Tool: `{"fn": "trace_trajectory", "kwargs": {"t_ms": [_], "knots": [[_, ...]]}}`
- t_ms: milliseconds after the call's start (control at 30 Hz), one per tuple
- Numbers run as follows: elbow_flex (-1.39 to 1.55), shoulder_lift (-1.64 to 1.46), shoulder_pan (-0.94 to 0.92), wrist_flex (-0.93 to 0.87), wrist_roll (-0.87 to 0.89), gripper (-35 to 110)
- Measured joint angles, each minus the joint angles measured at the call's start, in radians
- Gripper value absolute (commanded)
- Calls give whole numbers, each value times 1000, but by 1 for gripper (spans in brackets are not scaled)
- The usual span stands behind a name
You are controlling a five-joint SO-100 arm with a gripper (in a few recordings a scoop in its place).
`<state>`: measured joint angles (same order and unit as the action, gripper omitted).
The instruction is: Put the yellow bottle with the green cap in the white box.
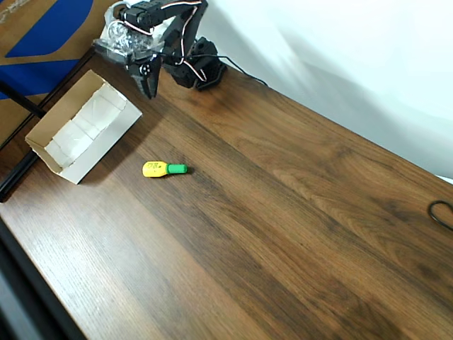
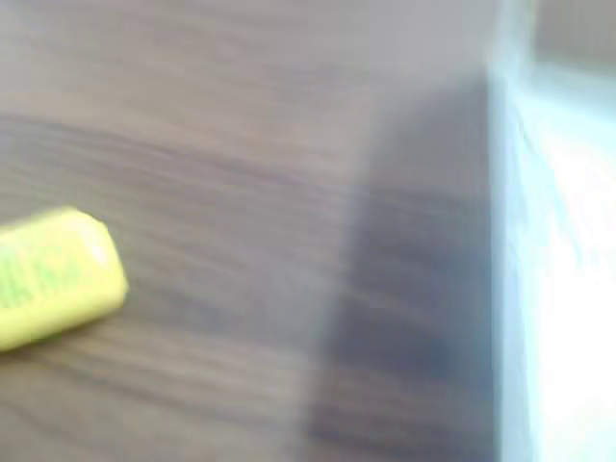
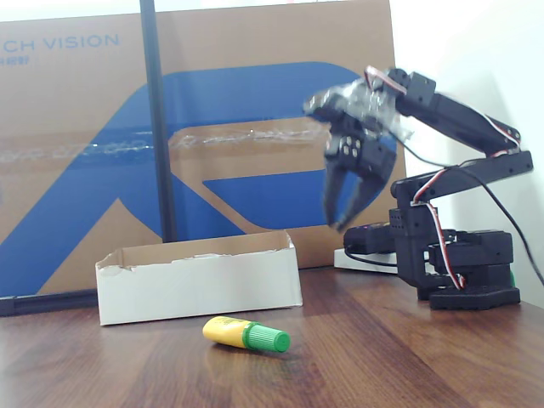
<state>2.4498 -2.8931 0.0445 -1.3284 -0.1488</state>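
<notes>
The yellow bottle with the green cap [image 1: 164, 168] lies on its side on the wooden table, cap pointing right, just right of the white box [image 1: 122, 127]. In the fixed view the bottle [image 3: 245, 334] rests in front of the box [image 3: 200, 280]. My gripper [image 1: 151, 85] hangs in the air near the arm's base, beyond the box's far right corner and well away from the bottle. Its fingers [image 3: 333, 200] point down with a narrow gap between them and nothing in it. The blurred wrist view shows the bottle's yellow body [image 2: 58, 279] at the left and the box's white wall [image 2: 558, 289] at the right.
A large brown-and-blue carton [image 3: 212, 127] stands behind the box, with a black pole [image 3: 157, 127] in front of it. The arm's base [image 3: 463, 263] sits at the back right. A black cable loop [image 1: 442, 212] lies at the table's right edge.
</notes>
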Motion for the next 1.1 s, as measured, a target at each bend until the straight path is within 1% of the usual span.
{"fn": "trace_trajectory", "kwargs": {"t_ms": [167, 467, 733, 1100], "knots": [[-15, 133, 18, 100, 9, 6], [-112, 488, 193, 213, 71, 8], [-218, 759, 218, 285, 75, 14], [-245, 966, 187, 446, -3, 21]]}}
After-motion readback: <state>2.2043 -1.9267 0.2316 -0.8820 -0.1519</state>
